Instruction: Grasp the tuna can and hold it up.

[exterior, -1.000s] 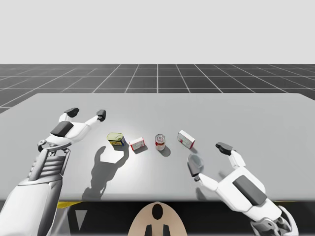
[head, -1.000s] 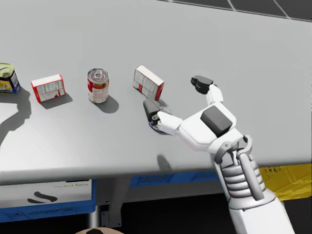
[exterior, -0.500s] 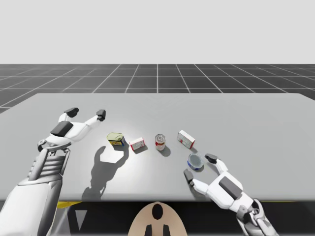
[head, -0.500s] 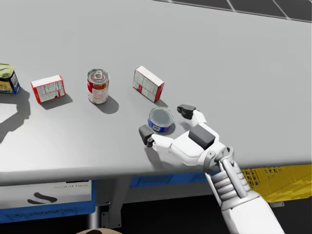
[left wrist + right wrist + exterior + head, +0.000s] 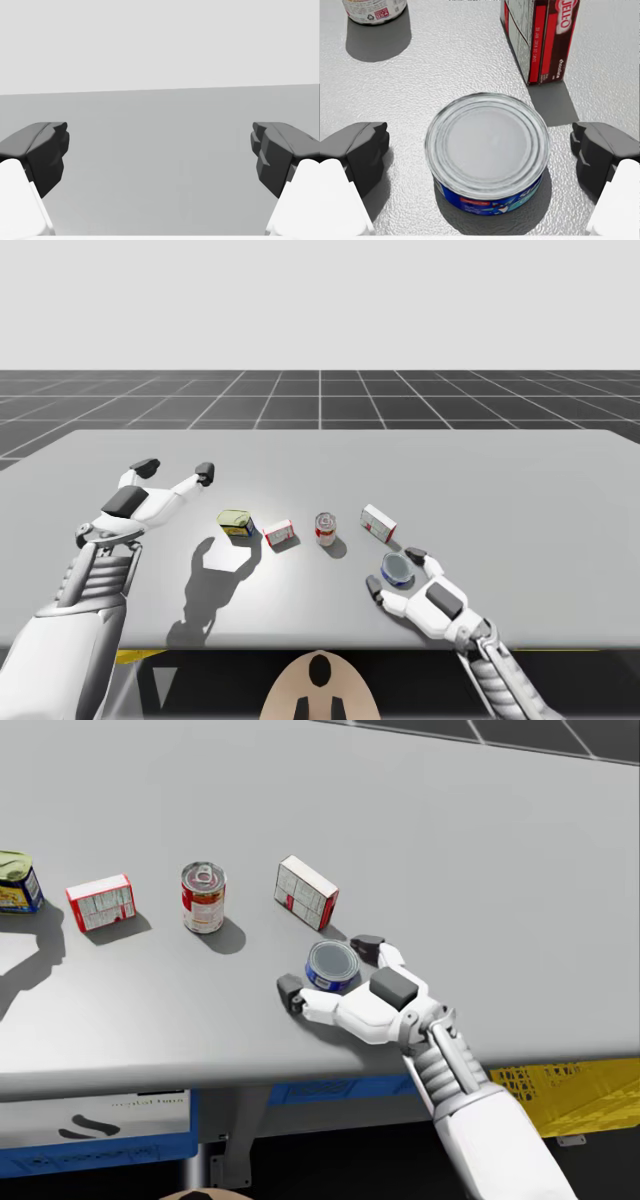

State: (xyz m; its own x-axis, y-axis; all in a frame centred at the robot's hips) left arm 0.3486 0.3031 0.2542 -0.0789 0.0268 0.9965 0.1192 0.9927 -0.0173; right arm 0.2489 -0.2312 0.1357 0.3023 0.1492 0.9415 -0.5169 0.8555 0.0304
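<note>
bench (image 5: 560, 500): grey and flat, carrying a loose row of two boxes and two cans across its middle, with the tuna can set nearer me than that row.
left arm: comes in from the high view's left and is held above the bench, casting a shadow beside the row's left end.
left gripper (image 5: 176, 472): well apart from every object; its fingers (image 5: 45, 150) are spread wide, with bare bench ahead of them and nothing between.
right gripper (image 5: 329, 967): low at the bench, around the tuna can; its fingers (image 5: 602, 152) are spread, one on each side of the can, and the right wrist view shows a gap of bench between each fingertip and the can's wall, so they do not touch it.
tilted red-and-white box (image 5: 306, 892): standing just beyond the tuna can, near it but apart.
second red-and-white box (image 5: 101, 901): further left in the row, between the two other cans.
yellow-topped blue tin (image 5: 236, 523): at the row's left end.
tall red-and-white can (image 5: 203, 897): upright, between the two boxes.
tuna can (image 5: 487, 150): low, round, blue-walled with a silver lid, sitting flat on the bench between the right gripper's fingers.
</note>
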